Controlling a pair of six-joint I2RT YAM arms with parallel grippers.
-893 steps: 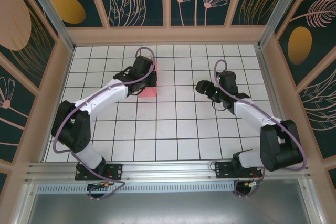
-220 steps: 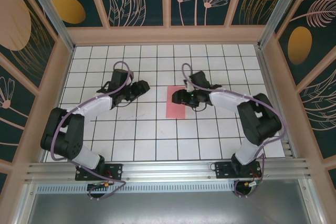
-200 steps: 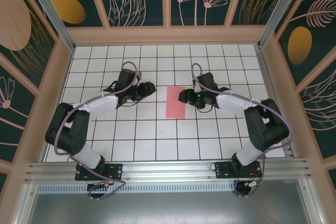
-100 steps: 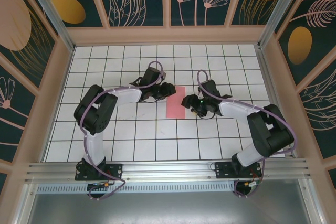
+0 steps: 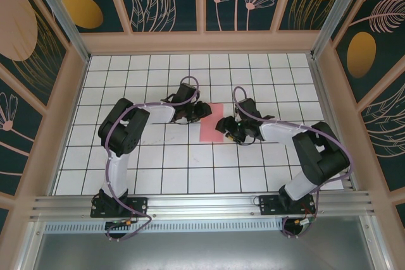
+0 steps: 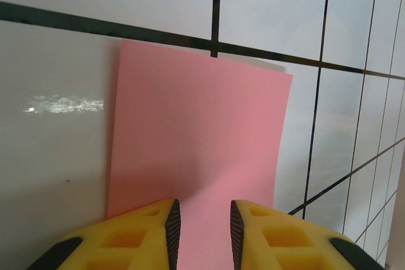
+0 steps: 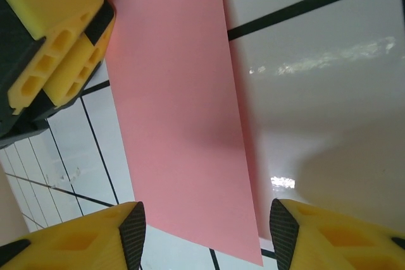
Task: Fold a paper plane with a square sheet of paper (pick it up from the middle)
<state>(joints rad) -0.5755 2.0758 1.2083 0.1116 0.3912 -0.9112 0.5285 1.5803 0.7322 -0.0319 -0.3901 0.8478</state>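
The square sheet of paper (image 5: 211, 128) lies flat on the tiled table as a salmon-pink, upright rectangle near the middle. My left gripper (image 5: 204, 110) is at its upper left edge. In the left wrist view the paper (image 6: 202, 112) runs under my left gripper (image 6: 202, 205), whose jaws stand a narrow gap apart with nothing pinched. My right gripper (image 5: 223, 124) is at the paper's right edge. In the right wrist view my right gripper (image 7: 205, 210) is partly open above the paper (image 7: 177, 105), and the left gripper's yellow fingers (image 7: 57, 36) show across the sheet.
The white grid table (image 5: 158, 162) is ringed by a wooden frame (image 5: 202, 42) with patterned walls. Both arms reach in from the near rail (image 5: 202, 203) and almost meet over the paper.
The left gripper has swung right to the paper's left edge and its jaws have widened. The right gripper has edged onto the paper's right side, closing a little. The paper has moved right and nearer.
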